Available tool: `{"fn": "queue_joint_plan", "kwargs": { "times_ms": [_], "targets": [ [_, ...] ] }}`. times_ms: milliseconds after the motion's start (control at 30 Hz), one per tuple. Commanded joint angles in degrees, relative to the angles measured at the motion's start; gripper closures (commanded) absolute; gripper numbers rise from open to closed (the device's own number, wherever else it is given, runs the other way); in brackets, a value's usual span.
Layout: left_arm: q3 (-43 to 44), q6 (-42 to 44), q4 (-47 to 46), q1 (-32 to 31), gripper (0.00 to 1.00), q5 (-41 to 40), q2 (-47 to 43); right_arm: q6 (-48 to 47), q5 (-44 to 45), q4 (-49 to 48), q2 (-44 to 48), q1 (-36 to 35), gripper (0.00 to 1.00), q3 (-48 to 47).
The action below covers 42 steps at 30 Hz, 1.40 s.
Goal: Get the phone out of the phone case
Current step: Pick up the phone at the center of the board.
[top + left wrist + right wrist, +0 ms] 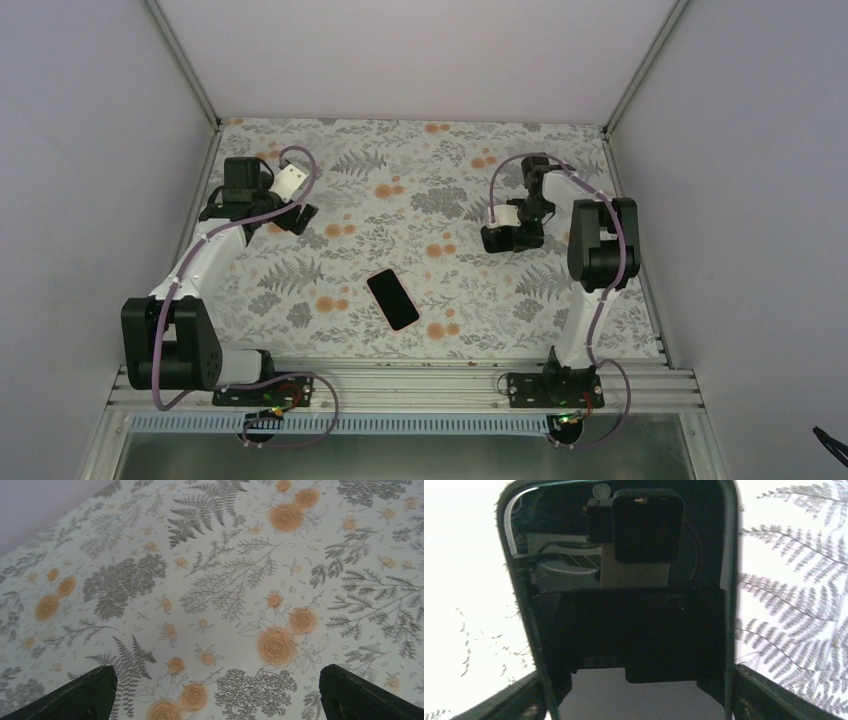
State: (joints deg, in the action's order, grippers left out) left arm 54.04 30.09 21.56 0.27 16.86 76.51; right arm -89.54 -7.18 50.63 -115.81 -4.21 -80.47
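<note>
**A:** R claw (644,700), what's it doing?
**B:** Spread wide. The near end of a dark-rimmed slab (634,630) sits btw its fingers (774,695), edges right up against them. Can't tell if it's pinching or just straddling.
**A:** Is the slab a phone or a case?
**B:** Can't tell. It has rounded corners, a thin dark rim and a mirror-glossy face reflecting the wrist hardware. It fills most of that view and blocks the counter (225,580) behind it. Big fern print shows at right; the left is washed out white.
**A:** L claw?
**B:** L claw (212,695) is spread too. Only counter shows btw its black fingertips (75,695): flat print, grey ferns, orange roses.
**A:** Task item?
**B:** The phone (392,298) lies flat mid-counter, well apart from both claws. Black face, pinkish rim along one long side and the near end. Whether that rim is a case is too small to say. From above I can't pick the slab out under the R claw.
**A:** Further out?
**B:** Lilac walls (420,50) on 3 sides, a ribbed metal rail (400,385) at the near edge, and purple cables (527,157) looping above each claw.
</note>
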Motion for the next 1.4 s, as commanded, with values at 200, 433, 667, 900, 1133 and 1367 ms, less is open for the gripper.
{"fn": "queue_joint_plan", "kwargs": {
  "times_ms": [200,433,667,900,1133,1367],
  "targets": [
    [11.33,6.09,18.12,-2.86,0.0,19.31,6.83,3.65,0.27,-5.64,1.69,-1.44,0.51,5.39],
    [28.15,10.0,36.95,-8.77,0.0,33.26,19.17,11.94,-5.38,-24.01,15.73,-8.64,0.59,18.6],
    [38.56,9.88,47.15,-14.43,0.0,39.03,28.27,23.31,-1.59,-42.65,30.18,-21.59,0.59,28.63],
    [41.43,9.57,49.79,-14.57,0.0,45.1,33.37,29.91,3.29,-47.51,30.48,-29.25,0.6,23.47],
    [41.94,6.35,48.11,-15.94,0.0,43.73,33.93,29.27,8.96,-54.2,26.05,-36.26,0.58,19.29],
    [38.61,1.29,40.95,-16.09,0.0,38.75,31.3,29.21,11.2,-55.94,22.2,-40.74,0.56,15.54]
  ]
}}
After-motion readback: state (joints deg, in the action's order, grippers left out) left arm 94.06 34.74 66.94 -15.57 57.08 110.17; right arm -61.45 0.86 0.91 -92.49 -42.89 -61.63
